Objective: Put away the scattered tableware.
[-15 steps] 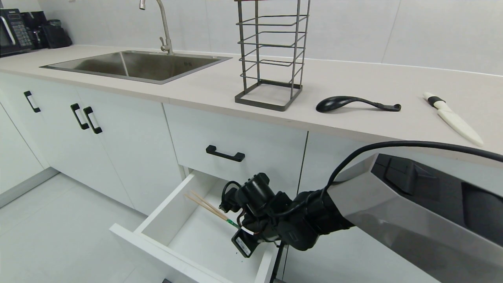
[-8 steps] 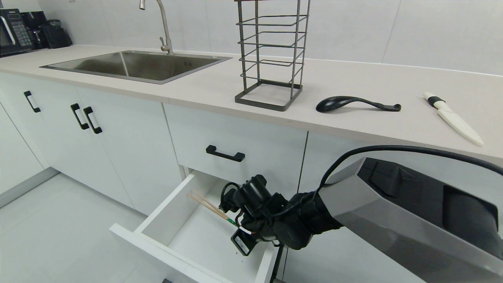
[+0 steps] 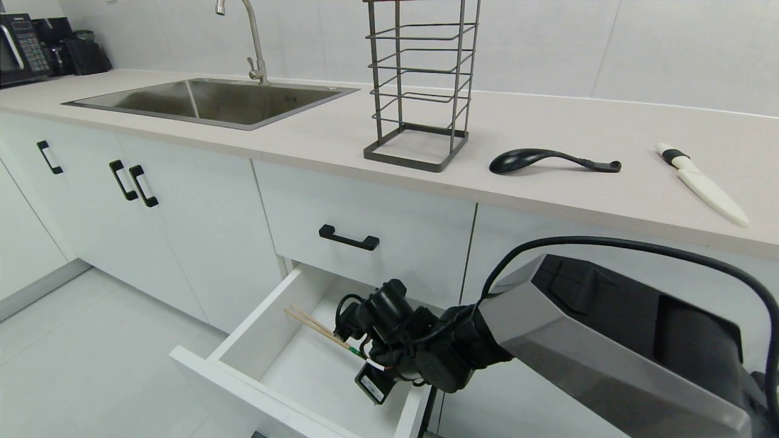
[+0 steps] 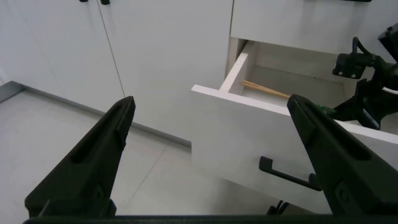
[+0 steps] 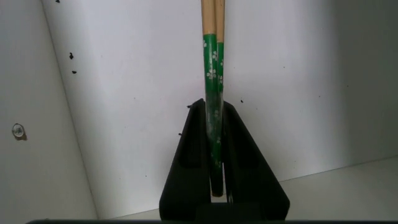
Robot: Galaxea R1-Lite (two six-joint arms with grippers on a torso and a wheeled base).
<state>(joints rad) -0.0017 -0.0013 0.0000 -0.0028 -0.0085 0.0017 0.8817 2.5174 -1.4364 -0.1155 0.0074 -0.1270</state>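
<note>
Worktop [image 3: 548, 128]: pale stone-coloured kitchen surface along a white tiled wall, above white cabinet fronts.
Sink [image 3: 158, 97]: steel basin set into the worktop at the left, with a tall curved tap [image 3: 252, 42] behind it.
Wire rack [image 3: 414, 159]: dark, tall and upright, standing on the worktop to the right of the sink.
Black spoon [image 3: 517, 160]: lying on the worktop right of the wire rack, bowl toward the rack, handle pointing right.
White knife [image 3: 706, 185]: lying at the far right of the worktop, well apart from the black spoon, with a black band near its far end.
Closed drawer [image 3: 365, 213]: directly under the worktop, with a black bar handle.
Open drawer [image 3: 255, 322] [image 4: 249, 124]: white, below the closed drawer, pulled well out.
Chopsticks [image 3: 316, 324] [image 4: 264, 91] [image 5: 213, 74]: wooden pair with green flowered ends, inside the open drawer, angled toward its back left corner; whether the tips touch the drawer floor cannot be told.
Right end effector [image 3: 368, 362] [image 5: 214, 162]: reaching into the open drawer from the right, fingers narrowed onto the green ends of the chopsticks.
Left end effector [image 4: 211, 162]: low in front of the open drawer, fingers spread wide, holding nothing.
Dark appliance [image 3: 21, 42]: at the far left end of the worktop.
</note>
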